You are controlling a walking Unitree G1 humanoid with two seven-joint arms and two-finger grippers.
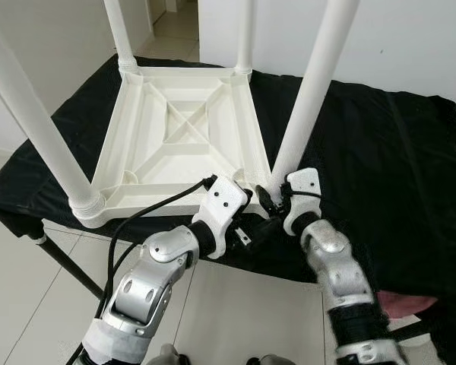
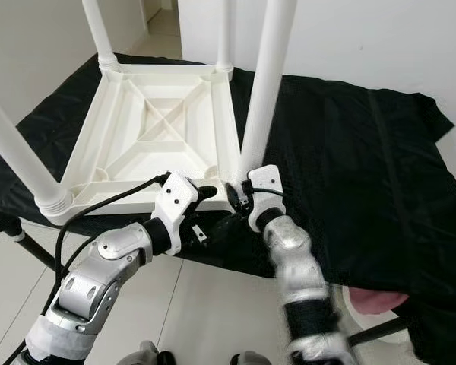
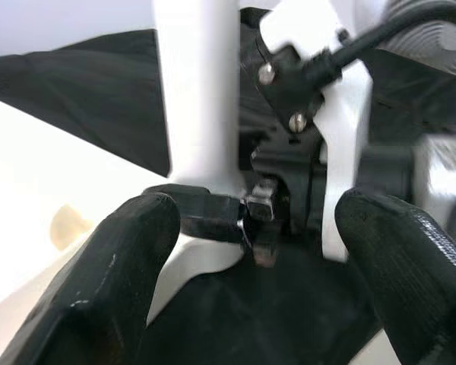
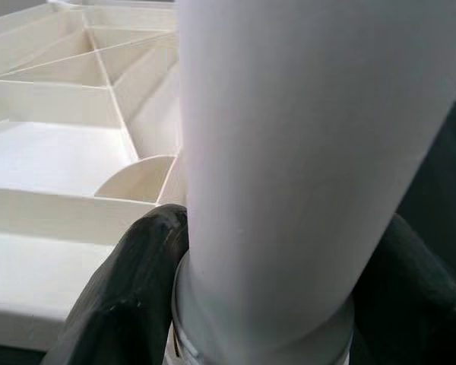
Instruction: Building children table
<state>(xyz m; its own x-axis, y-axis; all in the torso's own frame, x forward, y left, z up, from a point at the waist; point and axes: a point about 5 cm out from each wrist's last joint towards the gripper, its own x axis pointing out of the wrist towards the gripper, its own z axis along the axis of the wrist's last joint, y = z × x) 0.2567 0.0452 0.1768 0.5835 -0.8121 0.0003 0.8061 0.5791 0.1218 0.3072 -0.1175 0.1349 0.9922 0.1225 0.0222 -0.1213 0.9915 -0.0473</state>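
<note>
A white children's table [image 1: 175,129] lies upside down on a black cloth [image 1: 380,152], its legs pointing up. My right gripper [image 4: 266,304] is shut on the base of the near-right leg [image 1: 311,84], one black finger [image 4: 137,289] on each side of the tube just above its socket. My left gripper [image 3: 258,274] is open at the same corner, coming in from the left. Its fingers [image 3: 129,266] stand wide apart in front of the leg's foot [image 3: 197,99] and the right gripper's wrist. In the eye views both grippers meet at the table's near-right corner [image 1: 262,194].
The other legs stand at the near left [image 1: 38,129], far left [image 1: 119,34] and far right [image 1: 245,34]. The cloth-covered stand ends just before my arms, over tiled floor [image 1: 30,304]. A pink object [image 1: 410,304] lies low right. White walls stand behind.
</note>
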